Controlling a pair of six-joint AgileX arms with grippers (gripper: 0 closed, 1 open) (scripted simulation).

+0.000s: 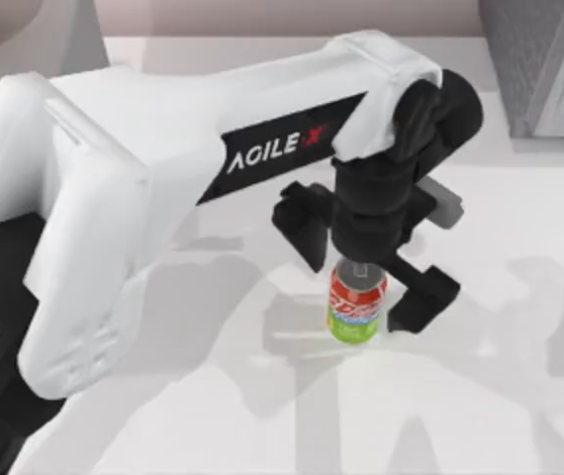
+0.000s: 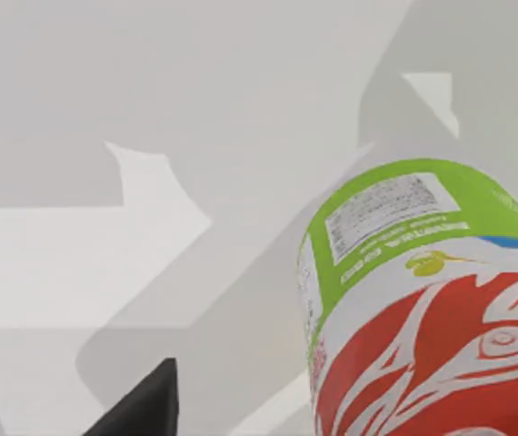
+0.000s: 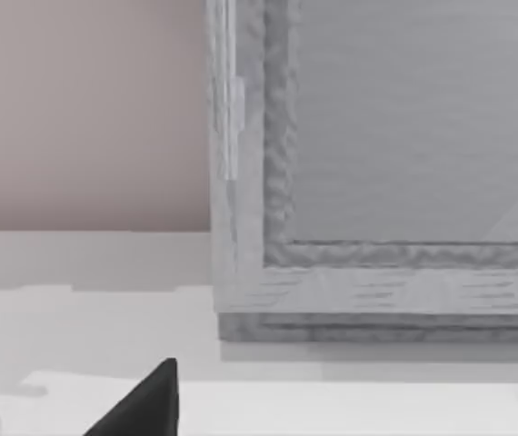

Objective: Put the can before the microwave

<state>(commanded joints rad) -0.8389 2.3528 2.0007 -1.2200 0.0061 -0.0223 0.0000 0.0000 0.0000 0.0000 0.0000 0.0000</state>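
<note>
Left gripper (image 1: 373,282): hangs over the middle of the table, pointing down, directly above the can. One dark finger sits to the can's left and far side, the other (image 1: 423,297) to its right and near side. The fingers look spread wider than the can, with a gap on each side, so I judge them apart and not clamped on it.

Can (image 1: 355,307): stands upright on the white table (image 1: 163,416), between the two fingers. In the left wrist view its green lower part and red pattern fill the corner, very close to the camera (image 2: 423,300).

Left arm: the white link marked with the AgileX name reaches from the left side across to the centre.

Grey box (image 1: 544,64): at the far right corner of the table, well apart from the can. Its speckled grey frame (image 3: 277,182) shows close in the right wrist view. No dials are visible on it, so I cannot confirm it as the microwave.

Right gripper: one dark fingertip (image 3: 141,404) shows, facing the grey box; open or closed, I cannot tell.

Progress: early. The can is bracketed but seemingly not gripped. Closing, lifting, carrying and setting down are all left.
</note>
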